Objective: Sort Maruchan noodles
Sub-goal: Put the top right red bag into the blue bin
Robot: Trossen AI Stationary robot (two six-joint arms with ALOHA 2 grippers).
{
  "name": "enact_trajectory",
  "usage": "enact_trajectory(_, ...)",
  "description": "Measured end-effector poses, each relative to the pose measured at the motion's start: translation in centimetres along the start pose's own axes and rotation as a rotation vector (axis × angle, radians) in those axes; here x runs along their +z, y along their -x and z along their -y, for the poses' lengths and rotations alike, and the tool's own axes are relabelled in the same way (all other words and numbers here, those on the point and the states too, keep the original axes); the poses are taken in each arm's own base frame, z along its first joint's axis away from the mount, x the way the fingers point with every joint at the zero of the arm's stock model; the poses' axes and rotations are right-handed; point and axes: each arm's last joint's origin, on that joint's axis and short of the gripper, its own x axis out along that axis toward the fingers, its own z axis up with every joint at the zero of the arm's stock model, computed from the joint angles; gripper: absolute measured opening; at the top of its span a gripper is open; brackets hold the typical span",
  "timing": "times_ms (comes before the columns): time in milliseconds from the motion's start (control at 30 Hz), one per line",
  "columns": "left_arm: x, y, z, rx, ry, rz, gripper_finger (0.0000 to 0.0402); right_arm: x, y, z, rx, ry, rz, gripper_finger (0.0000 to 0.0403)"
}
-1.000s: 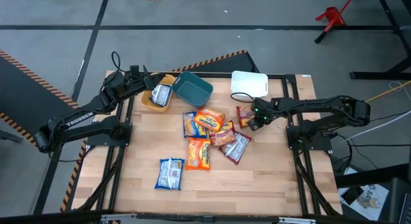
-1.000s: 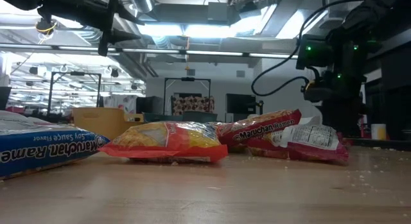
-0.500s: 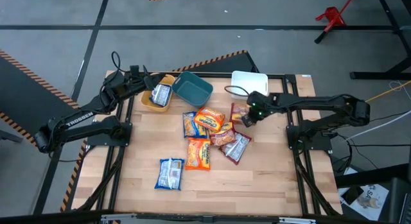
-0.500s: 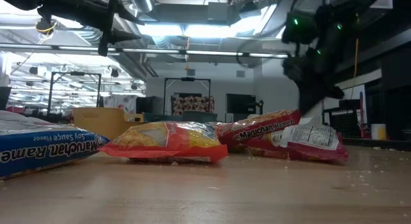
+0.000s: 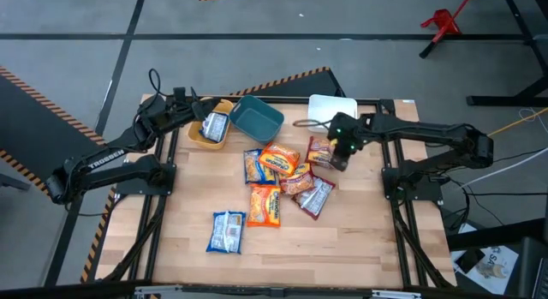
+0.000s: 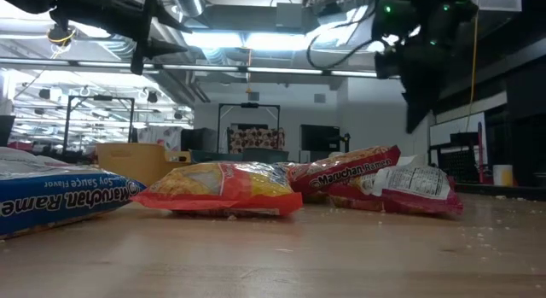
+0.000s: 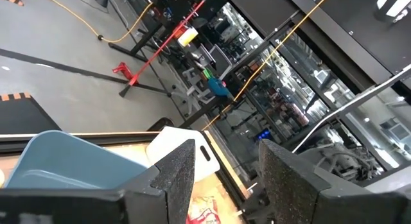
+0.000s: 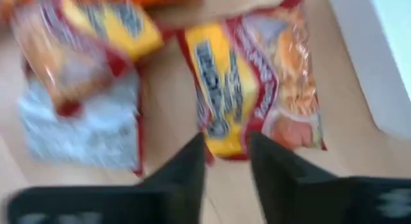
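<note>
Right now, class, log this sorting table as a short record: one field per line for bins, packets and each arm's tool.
bins: yellow bin, teal bin, white bin along the far edge
in yellow bin: one blue packet
pile: orange packets and red packets mid-table
loose: blue packet alone near the front
left tool: open, empty, above the yellow bin
right tool: open, empty, over a red packet beside the white bin
</note>
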Motion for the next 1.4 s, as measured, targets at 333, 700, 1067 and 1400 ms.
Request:
enact_trajectory(333,0.0,0.0,0.0,-0.006,-0.001,-0.01,0.0166,-0.8,-3.7,1.4,-0.166,0.212,-0.087,0.037)
enact_trajectory(700,0.0,0.0,0.0,-0.005,0.004,-0.011,0.0166,-0.1,-7.6,4.1,-0.091,0.205,-0.181,0.0367)
enact_trajectory(1067,-0.1,0.0,0.0,-0.005,0.005,-0.013,0.0166,-0.2,-9.7,3.8,0.001,0.186,-0.248,0.0162)
enact_trajectory(1400,-0.3,0.0,-0.3,0.025,0.005,-0.042,0.0166,0.6,-9.0,3.5,0.054,0.1,-0.224,0.0009)
